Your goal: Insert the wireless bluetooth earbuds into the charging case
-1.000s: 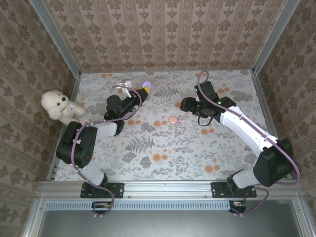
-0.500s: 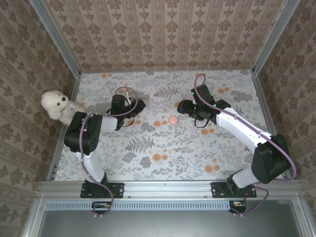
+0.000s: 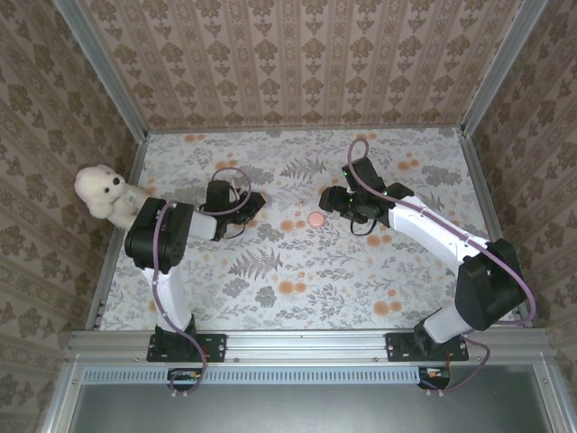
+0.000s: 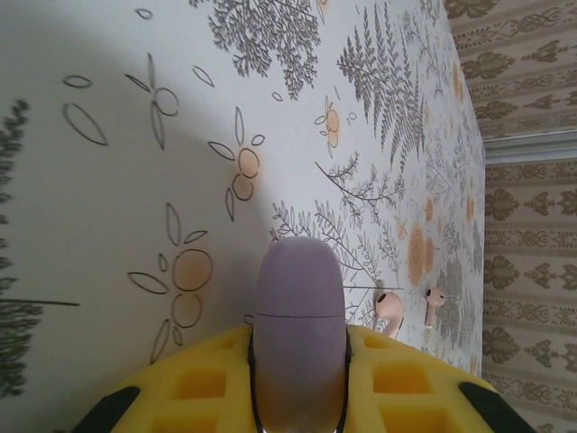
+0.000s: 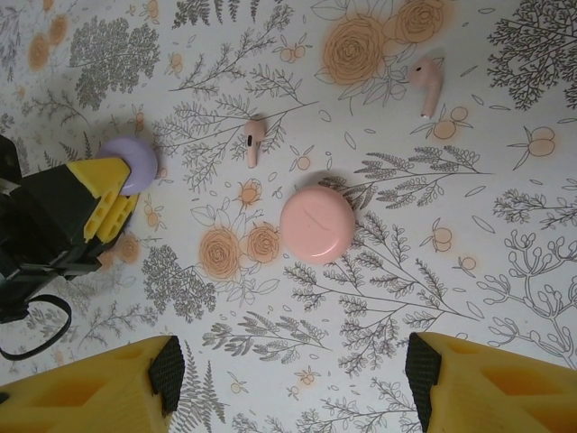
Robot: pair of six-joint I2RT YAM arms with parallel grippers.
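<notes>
Left pincer (image 4: pixel 299 372): clenched on the case (image 4: pixel 299 298), low over the worktop (image 3: pixel 270 271), left of centre.
Right pincer (image 5: pixel 288 379): released, above a pink disc (image 5: pixel 315 225).
Risk: the case is smooth and its lid shut, so it may squirt from my grip.
Left wrist view gives the lid seam. Right wrist view gives the earbuds (image 5: pixel 255 142) lying loose beyond the disc.

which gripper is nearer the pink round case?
Right. The right gripper hovers open over the pink round case; the left gripper is farther off, shut on the charging case.
</notes>
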